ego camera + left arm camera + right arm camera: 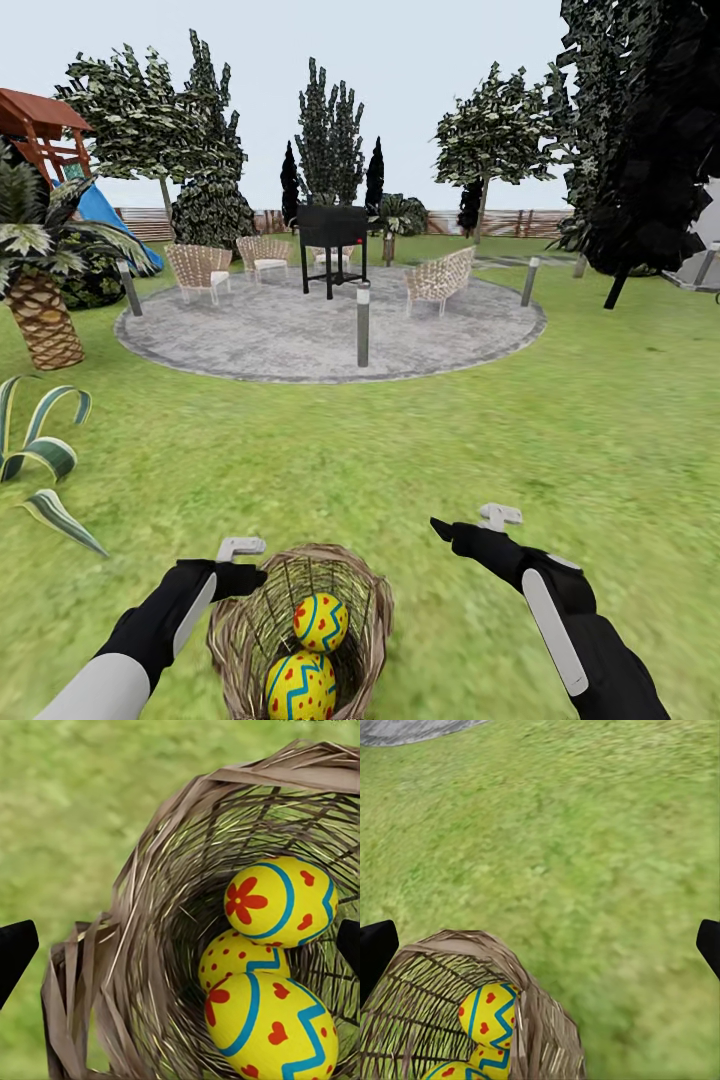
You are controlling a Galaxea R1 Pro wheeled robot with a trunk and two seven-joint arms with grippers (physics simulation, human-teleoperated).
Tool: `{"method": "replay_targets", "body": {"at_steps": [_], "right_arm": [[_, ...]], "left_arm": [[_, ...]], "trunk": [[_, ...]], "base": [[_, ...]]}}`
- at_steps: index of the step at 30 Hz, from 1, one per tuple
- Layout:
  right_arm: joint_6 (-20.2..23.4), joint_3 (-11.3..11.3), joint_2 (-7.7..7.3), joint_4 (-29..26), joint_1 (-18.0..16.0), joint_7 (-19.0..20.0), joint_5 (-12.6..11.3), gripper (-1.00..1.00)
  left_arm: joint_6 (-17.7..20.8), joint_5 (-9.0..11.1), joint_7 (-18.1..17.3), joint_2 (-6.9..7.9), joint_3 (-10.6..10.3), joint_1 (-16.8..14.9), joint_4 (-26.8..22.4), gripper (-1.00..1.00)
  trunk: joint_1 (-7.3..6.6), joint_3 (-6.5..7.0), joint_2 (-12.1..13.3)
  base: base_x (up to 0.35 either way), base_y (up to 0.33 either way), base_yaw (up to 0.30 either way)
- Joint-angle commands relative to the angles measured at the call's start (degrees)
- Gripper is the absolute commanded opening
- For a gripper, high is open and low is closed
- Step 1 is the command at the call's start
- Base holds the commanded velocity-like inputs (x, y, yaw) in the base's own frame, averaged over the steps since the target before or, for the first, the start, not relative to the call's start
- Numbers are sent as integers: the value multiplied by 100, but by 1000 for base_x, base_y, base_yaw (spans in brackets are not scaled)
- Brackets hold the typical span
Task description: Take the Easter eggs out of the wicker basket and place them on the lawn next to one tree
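The wicker basket (250, 625) stands on the lawn (560, 420) right in front of me. Two Easter eggs (320, 622) (300, 688) show inside it. The left wrist view looks into the basket (142, 967) at all three eggs: the top one (279, 901), the middle one (238, 958) and the nearest one (274, 1027). My left gripper (250, 578) (180, 945) hangs open at the basket's left rim. My right gripper (450, 530) (540, 949) is open over grass, right of the basket (450, 967). Trees with pale trunks (482, 200) (165, 195) stand far back.
A round grey paved patch (300, 340) holds woven chairs (200, 268), a black grill (333, 240) and short posts (363, 325). A palm (45, 310) and striped leaves (40, 450) are at the left. A near-black tree (650, 150) is at the right.
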Motion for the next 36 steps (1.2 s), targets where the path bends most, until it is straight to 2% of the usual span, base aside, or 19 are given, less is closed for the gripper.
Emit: {"method": "replay_targets", "body": {"at_steps": [1,6,11,18,23,30,36], "right_arm": [[27,-3,-1,-5,-3,13,-4,100],[27,-3,-1,-11,-3,13,-4,100],[30,4,-2,-10,-3,-11,4,100],[31,4,-2,-9,-3,-13,5,100],[29,4,-8,-13,-3,-14,5,100],[31,2,-9,-14,-3,-13,5,100],[27,-4,-9,-50,-3,-5,5,100]], "left_arm": [[31,62,24,1,-23,-2,-10,100],[35,71,31,-33,-8,-2,-24,100],[35,79,28,-23,6,-1,-43,100],[35,74,23,-10,143,0,-34,100],[28,71,23,-24,163,-1,-7,100],[14,83,12,-54,175,-1,112,100],[-359,88,-10,-86,183,0,293,100]], "trunk": [[-1,-6,-3],[-1,-3,-3],[-1,2,-3],[-1,3,-3],[-1,3,-3],[153,-123,-283],[285,-231,-524]], "base": [[0,0,0],[0,0,7],[0,0,236],[0,0,276],[0,0,92],[0,0,5],[0,0,0]]}}
